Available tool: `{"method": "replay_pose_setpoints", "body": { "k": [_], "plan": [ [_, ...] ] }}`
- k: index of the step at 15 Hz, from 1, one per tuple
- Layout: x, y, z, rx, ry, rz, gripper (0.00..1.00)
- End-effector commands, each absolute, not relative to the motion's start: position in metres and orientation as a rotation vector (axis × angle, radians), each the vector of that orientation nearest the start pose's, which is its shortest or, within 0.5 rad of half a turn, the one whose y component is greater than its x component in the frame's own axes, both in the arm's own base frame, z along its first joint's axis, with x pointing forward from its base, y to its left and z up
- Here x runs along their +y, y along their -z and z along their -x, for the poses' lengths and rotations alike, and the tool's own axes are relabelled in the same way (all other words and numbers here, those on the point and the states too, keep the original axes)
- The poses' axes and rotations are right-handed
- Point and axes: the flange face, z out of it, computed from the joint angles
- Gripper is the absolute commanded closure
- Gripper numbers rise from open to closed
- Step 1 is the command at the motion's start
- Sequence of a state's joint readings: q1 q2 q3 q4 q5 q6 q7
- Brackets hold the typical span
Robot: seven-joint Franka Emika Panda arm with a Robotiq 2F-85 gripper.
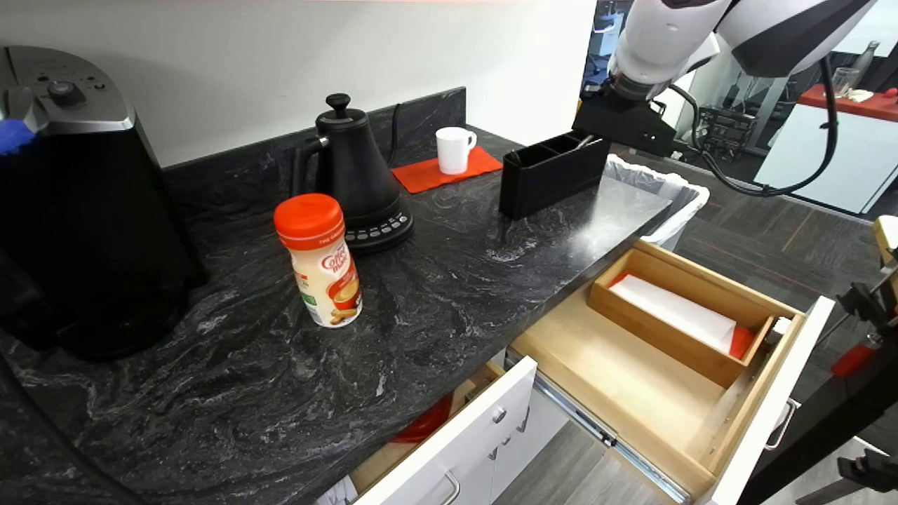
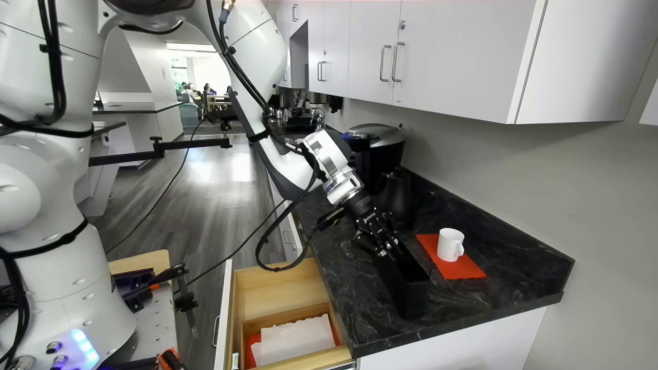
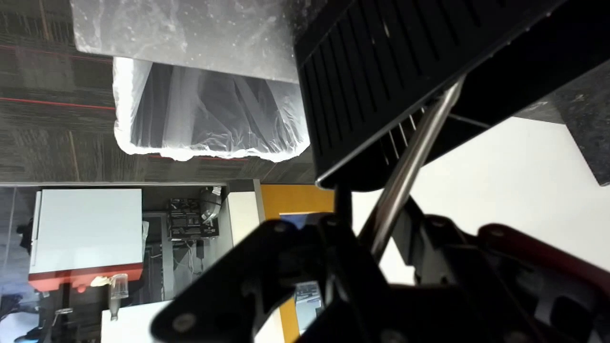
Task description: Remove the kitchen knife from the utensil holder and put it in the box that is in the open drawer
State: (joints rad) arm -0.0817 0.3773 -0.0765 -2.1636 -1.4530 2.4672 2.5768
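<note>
The gripper was at the holder, its jaws standing either side of a metal handle; in the wrist view you could not tell whether they were pinching it or only around it. That handle came out of the holder's open top at a slant, its lower part hidden inside. It was probably the knife, though no blade showed to prove it.

In both exterior views the holder stood on the counter near the counter's end edge, in from the front corner. Below the front edge, the drawer was already out for you, and the box lay in it along the side wall nearer the counter's end, with a white sheet inside and no knife to be seen.

So, by the look of it, you were at the grasp: drawer open, box in place, jaws at the handle. Left for you were a sure grip, drawing the knife clear of the holder, bringing it over the front edge, laying it in the box and letting go
</note>
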Motion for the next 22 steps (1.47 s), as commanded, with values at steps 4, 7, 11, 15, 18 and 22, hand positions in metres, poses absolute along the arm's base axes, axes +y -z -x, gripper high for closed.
{"method": "replay_pose_setpoints", "body": {
  "k": [4,7,11,15,18,22],
  "plan": [
    [-0.09,-0.225,-0.562,2.296,1.258,2.295,0.98],
    [-0.093,-0.233,-0.563,2.352,1.261,2.254,0.94],
    [-0.1,-0.245,-0.564,2.406,1.279,2.194,0.94],
    [-0.103,-0.255,-0.568,2.409,1.32,2.184,0.68],
    [-0.098,-0.253,-0.567,2.385,1.329,2.222,0.58],
    [-0.098,-0.243,-0.57,2.372,1.281,2.287,0.34]
  ]
}}
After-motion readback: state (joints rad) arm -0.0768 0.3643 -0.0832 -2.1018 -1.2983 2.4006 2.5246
